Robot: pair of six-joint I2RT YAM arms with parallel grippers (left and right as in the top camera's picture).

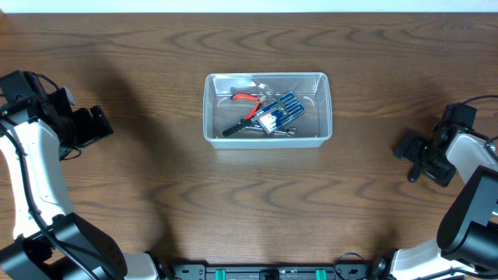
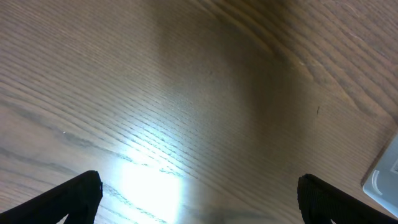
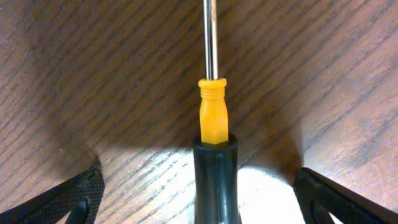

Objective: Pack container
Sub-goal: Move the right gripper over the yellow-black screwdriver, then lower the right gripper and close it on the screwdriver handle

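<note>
The clear container [image 1: 210, 109] sits mid-table holding red-handled pliers [image 1: 246, 98], a blue case [image 1: 282, 110] and a black-handled tool [image 1: 233, 129]. My right gripper [image 1: 408, 160] [image 3: 202, 190] is far to its right, open, low over the wood. A screwdriver [image 3: 212, 124] with a yellow and black handle lies between the jaws, with bare wood on either side of it; the fingers [image 3: 87, 190] do not touch it. My left gripper [image 1: 103, 124] [image 2: 199, 186] is open over bare table at the left, with nothing between its fingers. A corner of the container [image 2: 387, 177] shows at the right edge of the left wrist view.
The wooden table [image 1: 156, 194] spreads around the container. The table's far edge [image 1: 249, 9] runs along the top of the overhead view.
</note>
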